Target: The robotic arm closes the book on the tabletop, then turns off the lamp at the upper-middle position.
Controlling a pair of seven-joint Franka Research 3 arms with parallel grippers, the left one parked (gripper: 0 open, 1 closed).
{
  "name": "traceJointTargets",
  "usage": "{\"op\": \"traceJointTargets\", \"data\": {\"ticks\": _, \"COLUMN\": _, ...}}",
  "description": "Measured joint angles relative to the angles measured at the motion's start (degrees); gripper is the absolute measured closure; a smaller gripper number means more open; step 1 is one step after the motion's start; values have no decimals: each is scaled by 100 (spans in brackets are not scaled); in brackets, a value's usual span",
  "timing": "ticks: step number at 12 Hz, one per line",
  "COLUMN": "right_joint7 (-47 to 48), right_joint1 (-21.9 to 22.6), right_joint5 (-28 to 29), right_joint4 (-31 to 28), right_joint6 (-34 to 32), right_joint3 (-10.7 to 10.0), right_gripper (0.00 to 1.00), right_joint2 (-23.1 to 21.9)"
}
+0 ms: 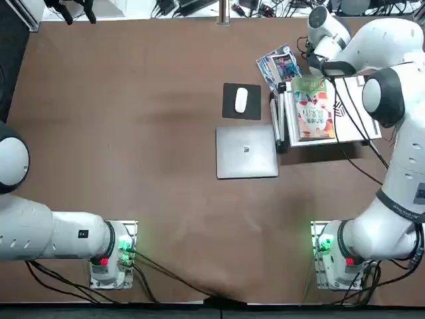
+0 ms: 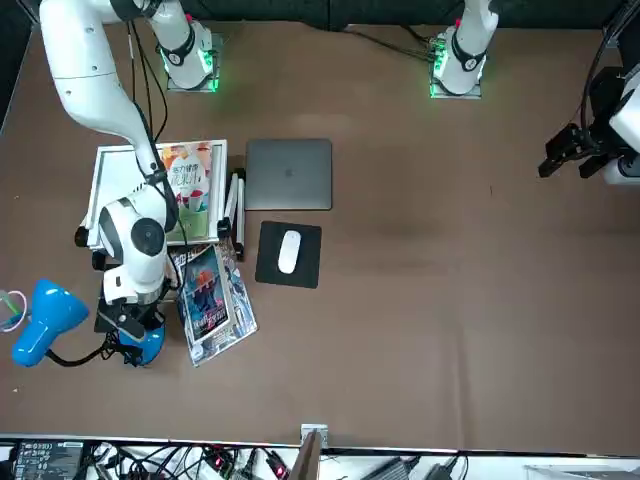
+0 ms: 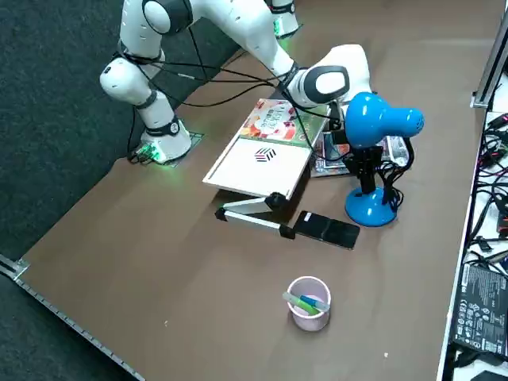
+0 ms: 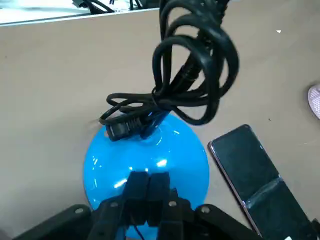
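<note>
The book (image 1: 312, 106) lies closed, green cover up, on a white board (image 3: 258, 163) at the table's far right. The lamp stands just beyond it, with a round blue base (image 4: 150, 152), a blue head (image 3: 382, 119) and a bundle of black cable (image 4: 195, 65) at its stem. My right gripper (image 4: 147, 192) is directly over the base, its two fingers (image 4: 160, 187) shut together and their tips down on the blue dome. In the front view the gripper (image 2: 130, 325) covers only part of the base (image 2: 143, 347). From overhead the white arm (image 1: 325, 33) hides the lamp.
A blue glossy booklet (image 2: 210, 295) lies next to the lamp base. A dark phone (image 3: 328, 228) rests close to the base, a pinkish cup (image 3: 308, 302) with pens farther out. A mouse (image 1: 241, 100) on its pad and a closed laptop (image 1: 246, 151) occupy the table's middle.
</note>
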Motion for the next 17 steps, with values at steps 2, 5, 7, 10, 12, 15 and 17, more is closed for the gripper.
{"op": "traceJointTargets", "data": {"ticks": 2, "right_joint7": 0, "right_joint1": -8, "right_joint5": 0, "right_joint4": -34, "right_joint6": 128, "right_joint3": 0, "right_gripper": 99, "right_joint2": 0}}
{"op": "traceJointTargets", "data": {"ticks": 5, "right_joint7": 0, "right_joint1": -39, "right_joint5": 0, "right_joint4": -62, "right_joint6": 230, "right_joint3": 0, "right_gripper": 99, "right_joint2": -11}}
{"op": "traceJointTargets", "data": {"ticks": 7, "right_joint7": 0, "right_joint1": -53, "right_joint5": 0, "right_joint4": -98, "right_joint6": 273, "right_joint3": 0, "right_gripper": 99, "right_joint2": -31}}
{"op": "traceJointTargets", "data": {"ticks": 10, "right_joint7": 0, "right_joint1": -83, "right_joint5": 0, "right_joint4": -231, "right_joint6": 403, "right_joint3": 0, "right_gripper": 99, "right_joint2": -97}}
{"op": "traceJointTargets", "data": {"ticks": 12, "right_joint7": 0, "right_joint1": -99, "right_joint5": 0, "right_joint4": -290, "right_joint6": 444, "right_joint3": 0, "right_gripper": 99, "right_joint2": -129}}
{"op": "traceJointTargets", "data": {"ticks": 15, "right_joint7": 1, "right_joint1": -109, "right_joint5": 0, "right_joint4": -391, "right_joint6": 455, "right_joint3": 0, "right_gripper": 99, "right_joint2": -190}}
{"op": "traceJointTargets", "data": {"ticks": 17, "right_joint7": 2, "right_joint1": -112, "right_joint5": 0, "right_joint4": -459, "right_joint6": 457, "right_joint3": 0, "right_gripper": 99, "right_joint2": -229}}
